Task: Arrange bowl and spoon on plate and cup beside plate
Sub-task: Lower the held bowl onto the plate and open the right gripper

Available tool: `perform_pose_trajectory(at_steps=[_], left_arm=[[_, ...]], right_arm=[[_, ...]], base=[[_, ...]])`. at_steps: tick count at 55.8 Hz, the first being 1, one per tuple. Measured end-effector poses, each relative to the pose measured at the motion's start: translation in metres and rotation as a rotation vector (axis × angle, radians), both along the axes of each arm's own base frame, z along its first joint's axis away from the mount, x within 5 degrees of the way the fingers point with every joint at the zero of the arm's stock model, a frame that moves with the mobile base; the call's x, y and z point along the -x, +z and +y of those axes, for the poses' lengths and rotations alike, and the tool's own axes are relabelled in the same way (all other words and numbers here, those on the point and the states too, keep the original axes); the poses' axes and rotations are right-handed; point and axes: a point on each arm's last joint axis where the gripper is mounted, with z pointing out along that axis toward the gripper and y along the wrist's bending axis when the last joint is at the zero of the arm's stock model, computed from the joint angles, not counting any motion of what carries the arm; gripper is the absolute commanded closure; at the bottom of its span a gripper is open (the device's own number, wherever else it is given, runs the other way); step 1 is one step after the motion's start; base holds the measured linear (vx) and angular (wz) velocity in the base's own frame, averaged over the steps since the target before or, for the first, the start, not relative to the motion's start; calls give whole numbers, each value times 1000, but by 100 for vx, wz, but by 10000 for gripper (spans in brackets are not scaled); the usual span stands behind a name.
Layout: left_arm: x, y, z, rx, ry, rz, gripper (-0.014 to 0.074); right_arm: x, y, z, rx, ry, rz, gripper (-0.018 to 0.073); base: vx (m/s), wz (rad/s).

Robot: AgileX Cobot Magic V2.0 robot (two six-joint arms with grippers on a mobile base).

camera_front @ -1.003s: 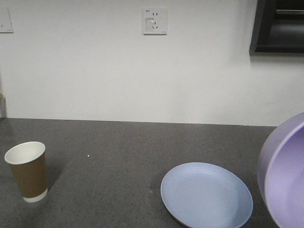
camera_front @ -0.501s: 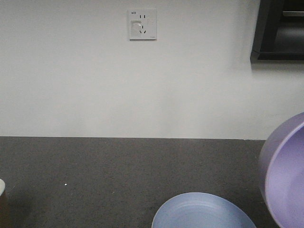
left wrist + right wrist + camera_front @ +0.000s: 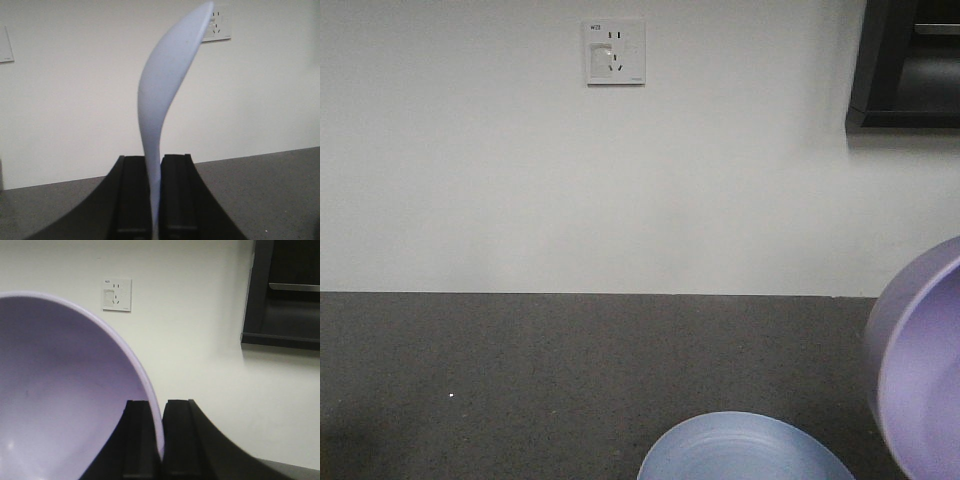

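My left gripper (image 3: 155,200) is shut tight on the handle of the upright spoon (image 3: 162,90) and my right gripper (image 3: 161,440) nips only the rim of the tilted bowl (image 3: 60,390), up beside the plate (image 3: 745,452), so either thin hold could pivot and drop wide.

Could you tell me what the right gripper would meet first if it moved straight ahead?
Probably the white wall; nothing else shows ahead of the right gripper, though depth is unclear. Its bowl would travel along.
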Motion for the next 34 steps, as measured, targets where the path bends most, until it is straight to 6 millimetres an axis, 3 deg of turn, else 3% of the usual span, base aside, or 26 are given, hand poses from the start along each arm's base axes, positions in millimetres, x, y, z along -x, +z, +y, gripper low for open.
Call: perform_pose_trajectory(at_steps=[34], left_arm=[[0, 7, 3, 15, 27, -79, 603]], right_arm=[[0, 0, 0, -3, 1, 0, 568]], base=[[0, 0]])
